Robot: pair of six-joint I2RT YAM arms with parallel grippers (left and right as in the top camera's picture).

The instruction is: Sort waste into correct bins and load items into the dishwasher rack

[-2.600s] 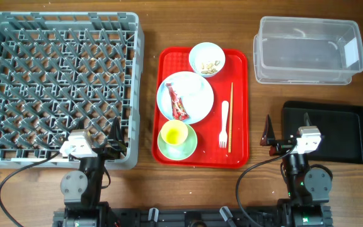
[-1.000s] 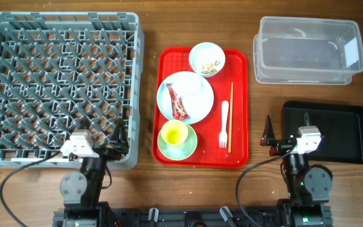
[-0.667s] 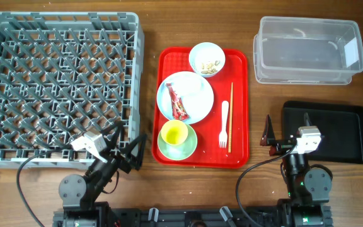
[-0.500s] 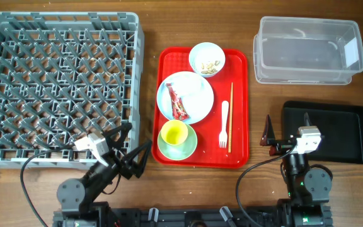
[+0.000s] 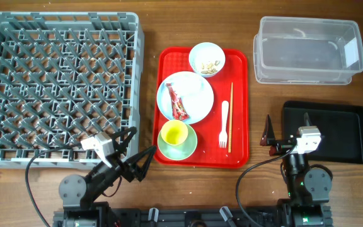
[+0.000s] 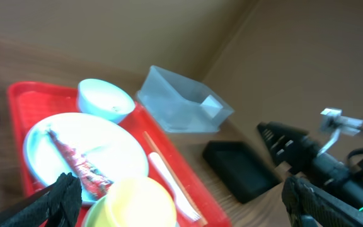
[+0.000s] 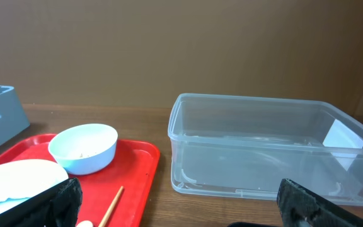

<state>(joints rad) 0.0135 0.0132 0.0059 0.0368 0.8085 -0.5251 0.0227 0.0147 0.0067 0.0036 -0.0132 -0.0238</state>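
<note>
The grey dishwasher rack [image 5: 62, 82] fills the left. On the red serving tray [image 5: 239, 101] a light blue plate [image 5: 197, 107] holds the red wrapper [image 5: 177, 103] and a white tissue [image 5: 194, 88]. A white bowl [image 5: 207, 58] holds beige scraps. A yellow cup [image 5: 174, 133] stands in a mint bowl [image 5: 188, 148]. The fork [image 5: 224, 123] and chopsticks [image 5: 230, 116] lie at the tray's right. My left gripper [image 5: 142, 141] is open and empty, left of the mint bowl; in its wrist view [image 6: 184, 202] the cup [image 6: 137, 202] lies between the fingers. My right gripper [image 5: 287, 123] is open and empty.
The clear tub [image 5: 307, 50] stands at the back right and shows in the right wrist view [image 7: 270, 145]. The black tray [image 5: 333, 135] lies in front of it, beside my right gripper. Bare wooden table lies between the rack and the red tray.
My left arm has swung right, from the rack's front corner towards the red tray, and its fingers have stayed open. The right arm has not moved.
</note>
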